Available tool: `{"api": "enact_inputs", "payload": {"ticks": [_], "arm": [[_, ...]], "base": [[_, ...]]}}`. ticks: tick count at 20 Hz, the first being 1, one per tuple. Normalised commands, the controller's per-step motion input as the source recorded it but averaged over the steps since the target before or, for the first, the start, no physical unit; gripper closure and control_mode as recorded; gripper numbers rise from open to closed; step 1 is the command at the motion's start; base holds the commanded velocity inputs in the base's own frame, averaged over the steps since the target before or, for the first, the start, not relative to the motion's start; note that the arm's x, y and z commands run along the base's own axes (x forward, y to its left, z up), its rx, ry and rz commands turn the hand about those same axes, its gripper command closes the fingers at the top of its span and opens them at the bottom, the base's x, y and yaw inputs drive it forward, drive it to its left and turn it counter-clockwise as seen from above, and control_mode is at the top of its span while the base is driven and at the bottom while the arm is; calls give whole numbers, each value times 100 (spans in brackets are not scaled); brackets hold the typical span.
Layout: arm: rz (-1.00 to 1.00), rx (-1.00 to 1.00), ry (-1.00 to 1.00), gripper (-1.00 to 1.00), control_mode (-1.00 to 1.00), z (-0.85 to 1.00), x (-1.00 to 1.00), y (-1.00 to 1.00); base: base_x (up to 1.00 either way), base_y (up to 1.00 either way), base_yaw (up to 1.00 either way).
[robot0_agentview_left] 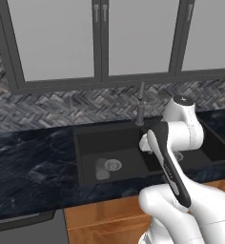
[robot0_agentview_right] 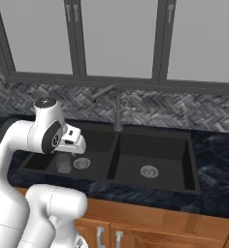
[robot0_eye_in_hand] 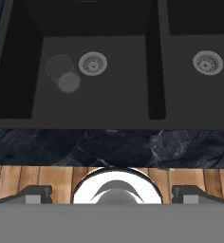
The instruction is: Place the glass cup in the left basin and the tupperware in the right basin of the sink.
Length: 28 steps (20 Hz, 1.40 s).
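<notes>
Glass, light and slippery, the cup (robot0_eye_in_hand: 61,72) stands in the left basin (robot0_eye_in_hand: 114,80), while our pincer (robot0_eye_in_hand: 112,193) hangs released, so we'd grip it across its rim.

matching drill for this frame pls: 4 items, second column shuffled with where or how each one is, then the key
1. glass cup
2. gripper
3. faucet
4. right basin

A. behind the sink's centre divider
B. open, holding nothing
C. in the left basin, beside its drain
D. nothing in it but its silver drain

Pairs: 1-C, 2-B, 3-A, 4-D
</notes>
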Motion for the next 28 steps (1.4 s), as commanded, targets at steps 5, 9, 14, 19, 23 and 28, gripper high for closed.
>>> {"api": "enact_inputs", "payload": {"ticks": [5, 9, 14, 19, 23, 28], "arm": [[0, 0, 0, -100, 100, 0, 0, 0], [0, 0, 0, -100, 100, 0, 0, 0], [0, 0, 0, -100, 100, 0, 0, 0], [0, 0, 0, -100, 100, 0, 0, 0], [0, 0, 0, -100, 100, 0, 0, 0], [0, 0, 0, -100, 100, 0, 0, 0]], "base": [[-28, -26, -1], [-28, -33, 0], [-19, -51, 0], [0, -34, 0], [0, 0, 0], [0, 15, 0]]}}
